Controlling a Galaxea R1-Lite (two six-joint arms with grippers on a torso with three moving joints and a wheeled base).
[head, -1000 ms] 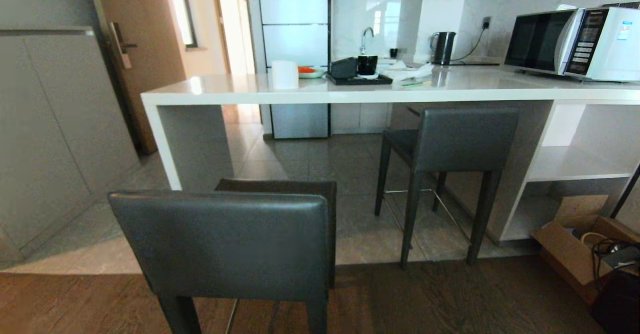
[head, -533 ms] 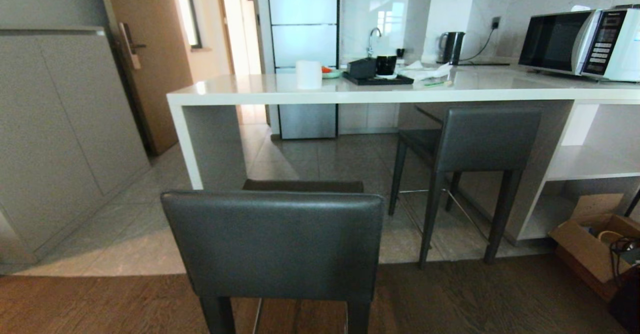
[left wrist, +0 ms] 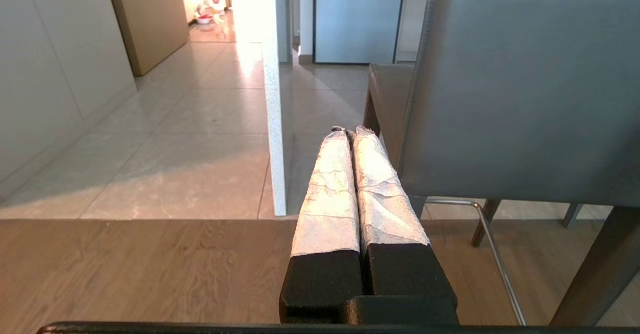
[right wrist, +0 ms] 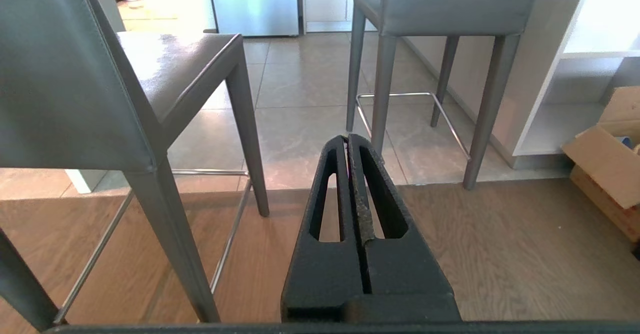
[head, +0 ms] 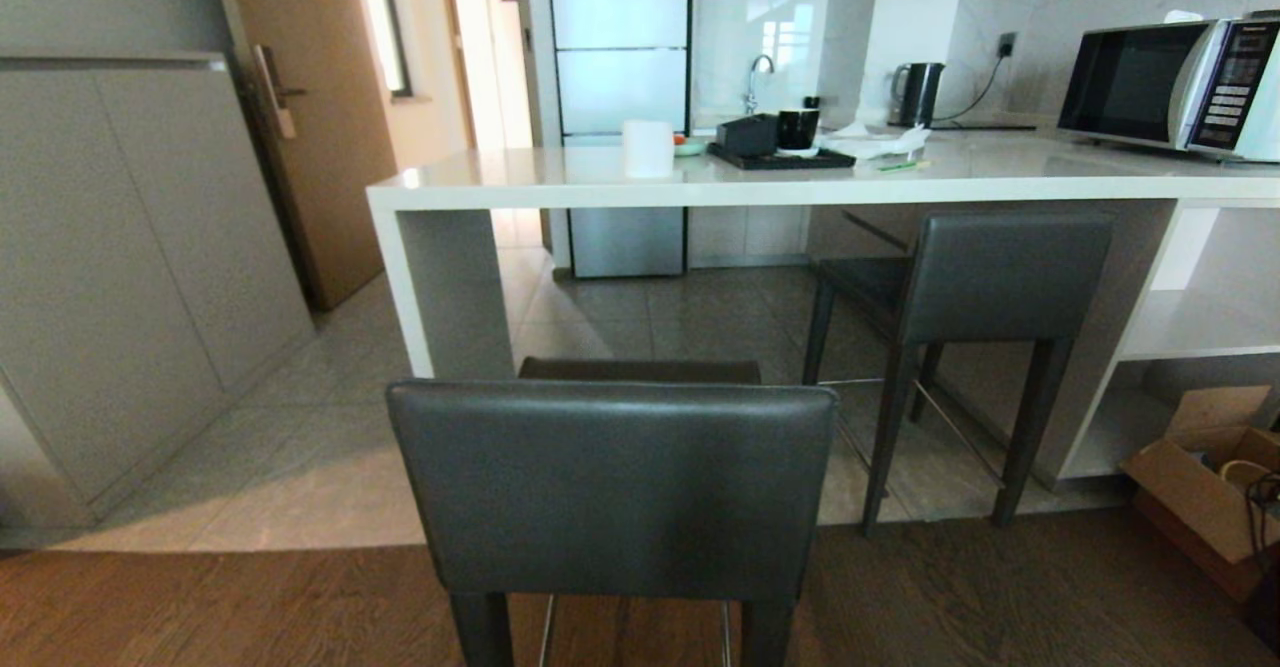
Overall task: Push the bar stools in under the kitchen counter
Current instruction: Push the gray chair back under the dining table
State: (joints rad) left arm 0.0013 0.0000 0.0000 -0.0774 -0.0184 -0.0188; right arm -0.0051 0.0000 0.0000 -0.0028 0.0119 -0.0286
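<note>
Kitchen space with grey tile giving way to a wood floor [head: 1000,597] on the near side. Long white surface [head: 760,187] running across the far middle, side panel at its left end, open shelving at the right. Far stool [head: 1005,282] on the right, seat already tucked partway under the top, probably close to done. Near stool [head: 612,487] well apart from the surface, backrest filling the near centre and lined up with the open gap, seemingly so a straight shove sends it in. Microwave [head: 1170,87] far right on top, cardboard box [head: 1200,487] on the floor below. Left gripper [left wrist: 350,132] low, just beside the near stool's backrest, taped fingers closed on nothing. Right gripper [right wrist: 348,138] low too, between the two stools, fingers pressed together and empty. Closed tips likely meant as blunt pushers.
</note>
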